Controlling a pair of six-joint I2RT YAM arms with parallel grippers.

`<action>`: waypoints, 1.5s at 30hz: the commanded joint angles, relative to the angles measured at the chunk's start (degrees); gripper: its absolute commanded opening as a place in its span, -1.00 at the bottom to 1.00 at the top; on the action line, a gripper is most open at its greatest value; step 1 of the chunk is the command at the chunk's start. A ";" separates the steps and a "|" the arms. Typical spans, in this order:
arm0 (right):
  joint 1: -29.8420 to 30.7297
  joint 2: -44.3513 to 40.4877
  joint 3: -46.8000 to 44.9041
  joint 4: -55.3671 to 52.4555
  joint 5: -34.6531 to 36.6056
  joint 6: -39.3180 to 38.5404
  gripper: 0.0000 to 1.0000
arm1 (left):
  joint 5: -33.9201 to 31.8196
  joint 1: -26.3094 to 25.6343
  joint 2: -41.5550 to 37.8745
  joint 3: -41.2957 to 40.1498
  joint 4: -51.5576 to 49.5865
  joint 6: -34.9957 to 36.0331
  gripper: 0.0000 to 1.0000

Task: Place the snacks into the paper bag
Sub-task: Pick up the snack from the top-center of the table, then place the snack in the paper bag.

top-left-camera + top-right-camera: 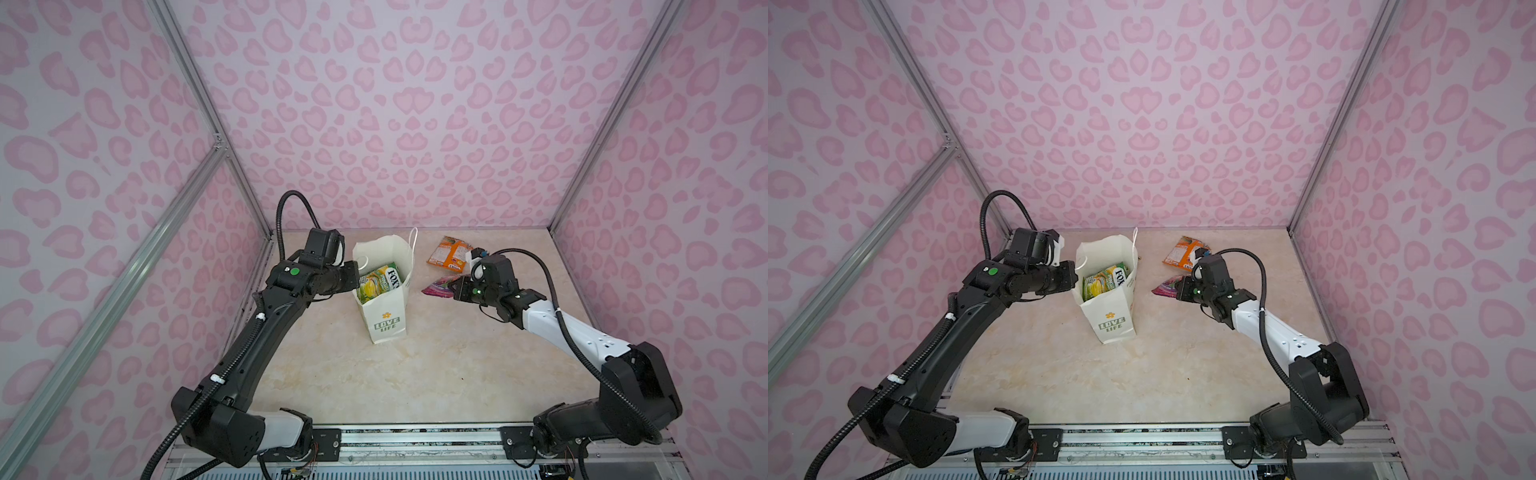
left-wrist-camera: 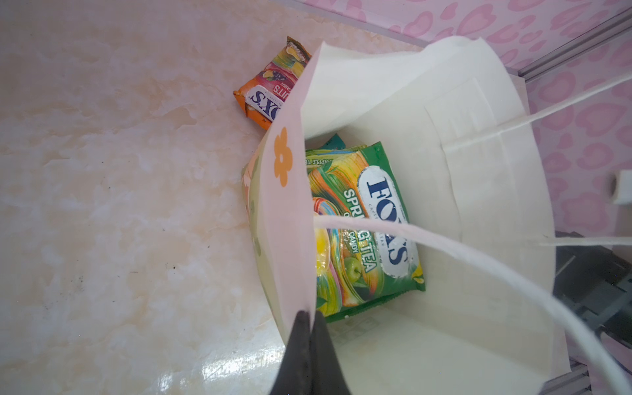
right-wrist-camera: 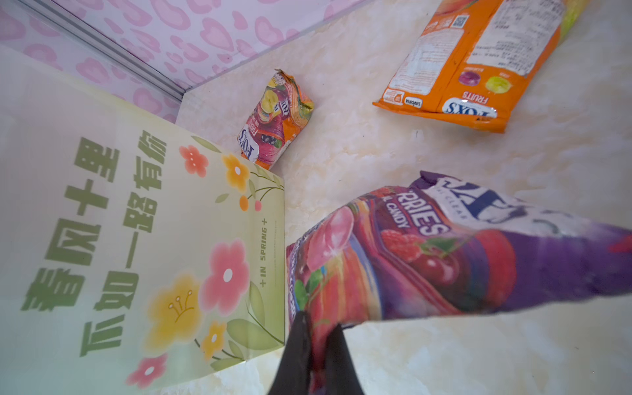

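Purple packet (image 3: 444, 260) sits clamped in right end effector (image 3: 319, 325).

Matt cream paper bag (image 1: 374, 320), glossy crinkly plastic snack pkts (image 2: 376, 191), shiny marble-look tabletop (image 1: 436, 374), metal frame rails (image 1: 145, 259)

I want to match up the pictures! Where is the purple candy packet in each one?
Both top views: the purple packet is mid-right, just right of the paper bag.
Left wrist: not in it.
Right wrist: fills the foreground, pinched in the right pincer, beside the bag.
Shared landmark: the paper bag, seen in all four.
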 commanded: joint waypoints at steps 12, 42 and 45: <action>0.33 -11.25 5.18 -7.56 6.94 -2.86 -1.00 | 0.90 0.03 0.74 -0.20 1.17 -0.21 -0.94; 21.74 5.43 47.32 -12.72 14.37 -13.91 -1.00 | 1.07 0.03 0.94 -0.11 0.93 -0.21 -0.93; 22.53 7.68 47.06 -13.10 14.37 -13.66 -1.00 | 0.76 0.01 0.77 -0.11 0.93 -0.17 -0.94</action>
